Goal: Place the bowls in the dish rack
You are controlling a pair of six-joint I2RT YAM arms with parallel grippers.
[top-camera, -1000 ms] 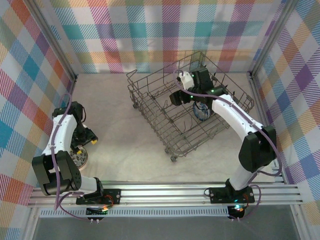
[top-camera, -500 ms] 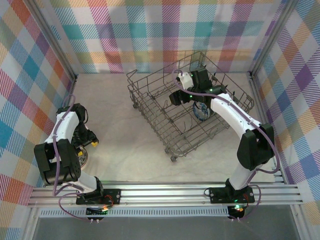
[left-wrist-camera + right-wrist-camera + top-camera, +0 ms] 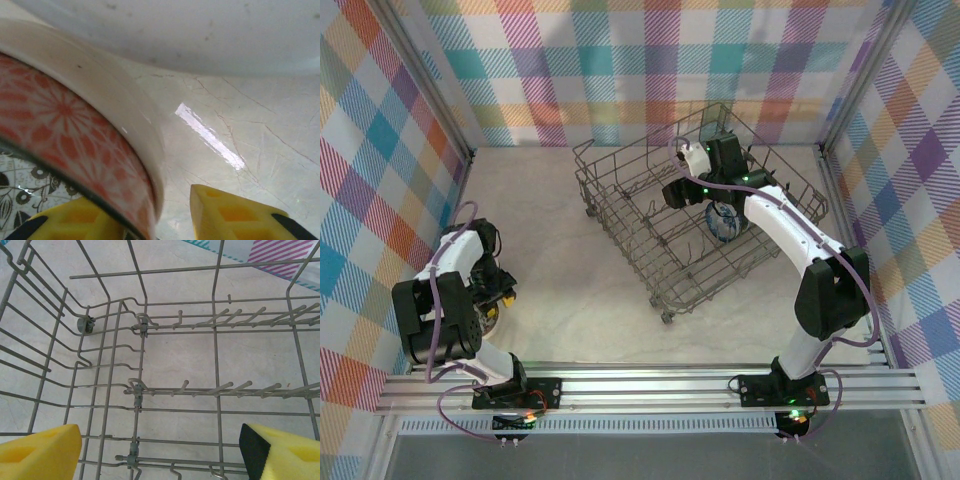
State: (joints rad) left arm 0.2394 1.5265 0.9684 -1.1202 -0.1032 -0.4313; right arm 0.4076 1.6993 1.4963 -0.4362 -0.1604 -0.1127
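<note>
One blue-white bowl stands inside rack, right half. Over rack floor: right gripper, jaws wide, empty. Well left of rack: left gripper straddles orange bowl rim, jaws not yet tight. Judged early: second bowl at pickup, carry to rack left.

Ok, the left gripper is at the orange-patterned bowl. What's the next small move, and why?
Probably close the left gripper fully on the orange-patterned bowl before lifting. It straddles the rim, one finger inside and one outside, but a gap shows between the outer finger and the bowl's wall, so the grip looks unfinished.
</note>
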